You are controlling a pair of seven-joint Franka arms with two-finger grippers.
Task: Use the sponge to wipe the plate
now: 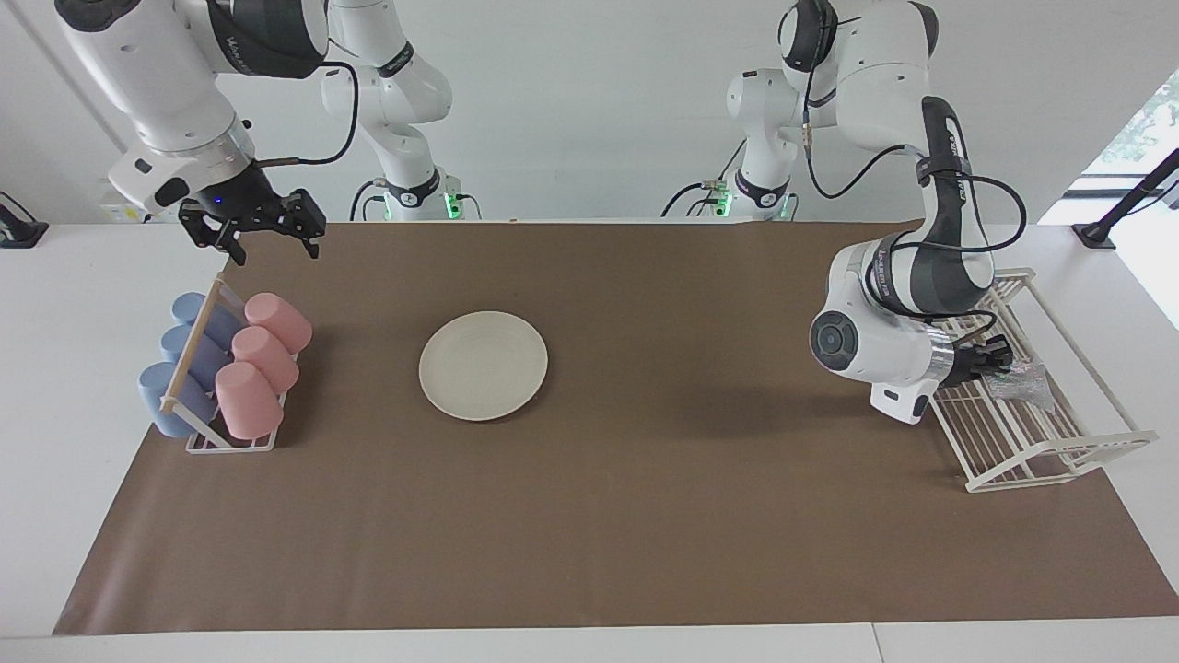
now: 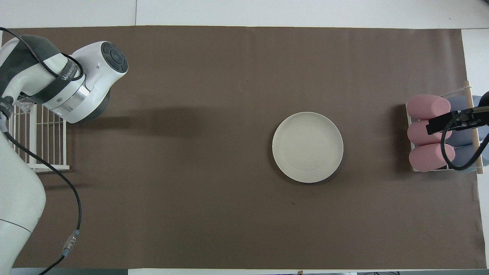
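Note:
The cream-white plate [image 1: 484,366] [image 2: 307,147] lies flat on the brown mat, with nothing on it. The silvery-grey sponge [image 1: 1024,382] [image 2: 23,103] lies in the white wire rack [image 1: 1041,433] [image 2: 46,133] at the left arm's end of the table. My left gripper [image 1: 1002,361] is down in that rack, right at the sponge; in the overhead view the arm's wrist hides it. My right gripper [image 1: 274,250] [image 2: 458,118] hangs open and holds nothing, raised by the cup rack, where that arm waits.
A small rack [image 1: 230,442] at the right arm's end holds three pink cups [image 1: 267,354] [image 2: 428,131] and three blue cups [image 1: 180,368] [image 2: 464,152] lying on their sides. The brown mat [image 1: 645,534] covers most of the table.

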